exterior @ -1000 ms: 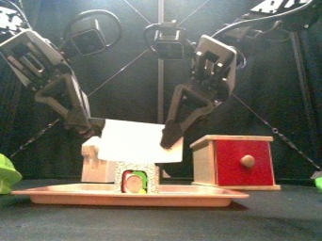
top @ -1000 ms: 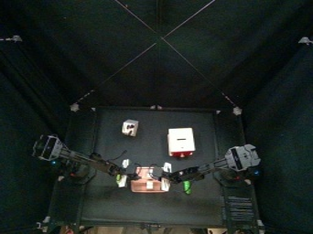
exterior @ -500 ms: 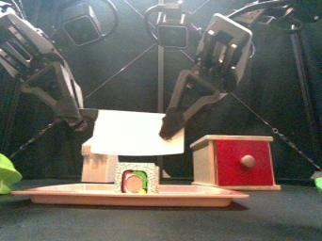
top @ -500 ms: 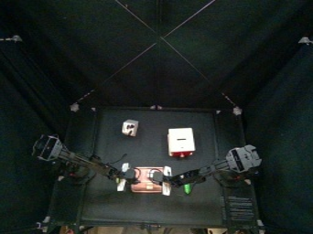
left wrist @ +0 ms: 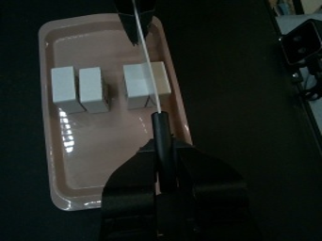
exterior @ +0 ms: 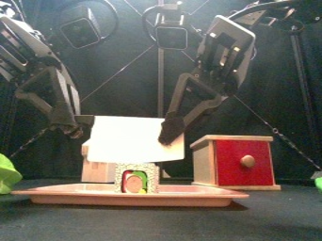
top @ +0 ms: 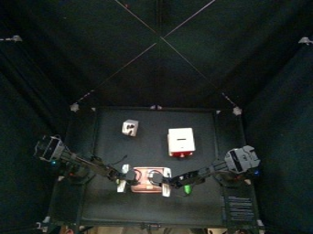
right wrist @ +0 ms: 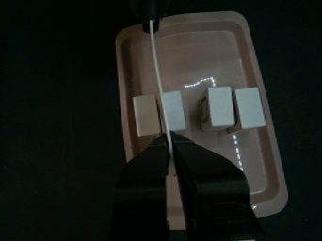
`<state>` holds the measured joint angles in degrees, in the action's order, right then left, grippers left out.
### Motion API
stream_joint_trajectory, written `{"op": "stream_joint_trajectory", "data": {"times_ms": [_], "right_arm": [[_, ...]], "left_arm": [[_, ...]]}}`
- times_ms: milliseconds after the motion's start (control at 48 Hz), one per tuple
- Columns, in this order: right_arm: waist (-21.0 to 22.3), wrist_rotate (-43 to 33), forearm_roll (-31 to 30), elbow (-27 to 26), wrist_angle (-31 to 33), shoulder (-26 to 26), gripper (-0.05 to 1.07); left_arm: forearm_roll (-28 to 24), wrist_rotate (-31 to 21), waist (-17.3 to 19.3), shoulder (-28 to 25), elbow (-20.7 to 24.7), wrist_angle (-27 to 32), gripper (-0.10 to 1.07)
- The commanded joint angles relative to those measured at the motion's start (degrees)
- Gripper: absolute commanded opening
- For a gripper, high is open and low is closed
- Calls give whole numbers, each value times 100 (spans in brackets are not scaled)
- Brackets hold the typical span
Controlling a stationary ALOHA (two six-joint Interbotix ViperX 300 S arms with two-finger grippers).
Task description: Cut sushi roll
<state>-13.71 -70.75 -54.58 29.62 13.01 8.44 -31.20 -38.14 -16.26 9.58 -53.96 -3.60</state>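
Both of your grippers meet over the reddish-brown tray (top: 137, 188) at the table's front in the top view: the left gripper (top: 120, 179) at its left end, the right gripper (top: 181, 186) at its right. The sushi roll (top: 148, 176) is a tiny pale speck on the tray between them. Behind stand a white box with a red edge (top: 181, 142) and, well apart from it, a small white-and-tan block (top: 128, 127).

From the front, you see the left gripper (exterior: 83, 129) and right gripper (exterior: 167, 132) each pinching one upper corner of a flat white cutter (exterior: 126, 141). Its lower edge sits just above the sushi roll (exterior: 134, 177), whose cut face shows a dark and green middle. Whether they touch, you cannot tell. The roll stands on the tray (exterior: 51, 194). The box (exterior: 239, 160) is behind to the right, and a green object (exterior: 7, 174) shows at the left edge.

In the left wrist view, your left gripper (left wrist: 156, 120) is closed on the cutter (left wrist: 150, 71), seen edge-on as a thin line. It runs over the gap between two pieces of the sushi roll (left wrist: 136, 85); two other slices lie beside them on the tray (left wrist: 113, 174).

In the right wrist view, the right gripper (right wrist: 164, 138) is likewise closed on the cutter (right wrist: 153, 66), whose line runs over the gap between the two left-hand pieces of the roll (right wrist: 174, 111) on the tray (right wrist: 251, 179).
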Motion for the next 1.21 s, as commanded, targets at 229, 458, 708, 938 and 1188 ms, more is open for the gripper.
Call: {"op": "stream_joint_trajectory", "data": {"times_ms": [229, 458, 708, 938, 1188], "right_arm": [[70, -9, 0, -149, 18, -97, 18], [62, -9, 18, -149, 18, -35, 18], [53, -18, 44, -158, 26, 70, 18], [53, -18, 62, -185, 26, 237, 18], [53, -18, 88, -176, 18, 352, 17]], "left_arm": [[-9, 18, -97, -9, 158, -35, 9], [-18, 18, -97, -114, 176, -35, 9], [-9, 26, -97, -229, 193, -35, 10], [-9, 18, -97, -422, 211, -35, 10], [-18, 18, -88, -589, 264, -35, 10]]}}
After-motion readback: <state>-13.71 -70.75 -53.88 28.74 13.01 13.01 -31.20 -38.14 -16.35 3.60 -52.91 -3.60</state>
